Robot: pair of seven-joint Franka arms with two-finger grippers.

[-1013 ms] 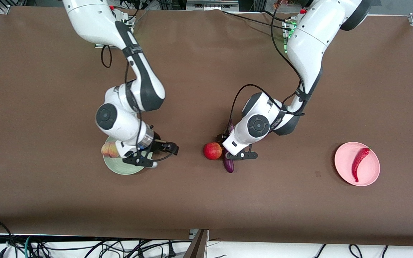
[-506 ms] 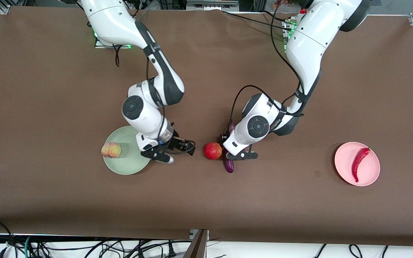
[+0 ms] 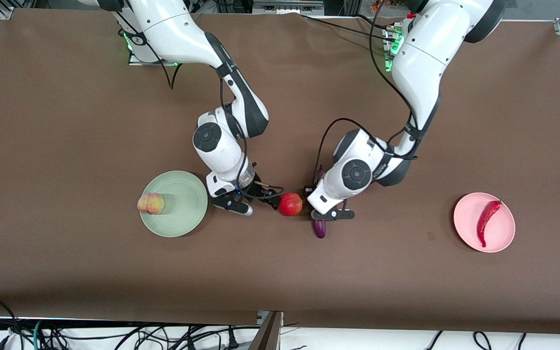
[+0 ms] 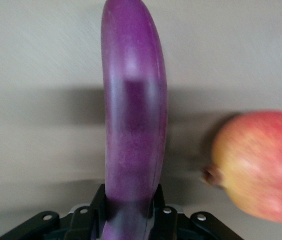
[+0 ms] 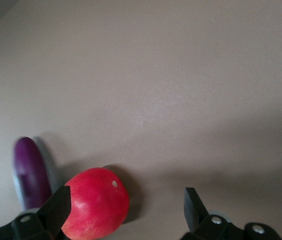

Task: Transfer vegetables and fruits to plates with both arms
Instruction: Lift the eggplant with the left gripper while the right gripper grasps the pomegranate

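**Purple eggplant pinched, red pomegranate between spread fingers**

Black fingers of the left gripper [image 3: 323, 214] are pressed onto the eggplant [image 3: 320, 228], one on each side of its slim purple body. The left wrist view shows the eggplant running straight out from between them. Its rounded end pokes out from under the gripper toward the front camera. Whether it is lifted clear of the brown table [image 3: 66, 121] or lying on it, I cannot tell. This gripper sits over the middle of the table.

Just beside the eggplant, toward the right arm's end of the table, the red pomegranate [image 3: 290, 204] rests on the table.

The right gripper [image 3: 266, 197] is down at the pomegranate with its fingers [image 5: 57, 202] spread wide. In the right wrist view the pomegranate sits in the gap, close against one finger and well apart from the second. Nothing is gripped.

Farther toward the right arm's end lies the mint green plate [image 3: 183, 214]. The peach [image 3: 151, 203] sits at its outer rim, on the edge away from the pomegranate.

Well apart, toward the left arm's end of the table, the pink plate [image 3: 503, 233] holds the red chili pepper [image 3: 488, 221]. It lies lengthwise across the plate, with its green stem at the rim farthest from the front camera.
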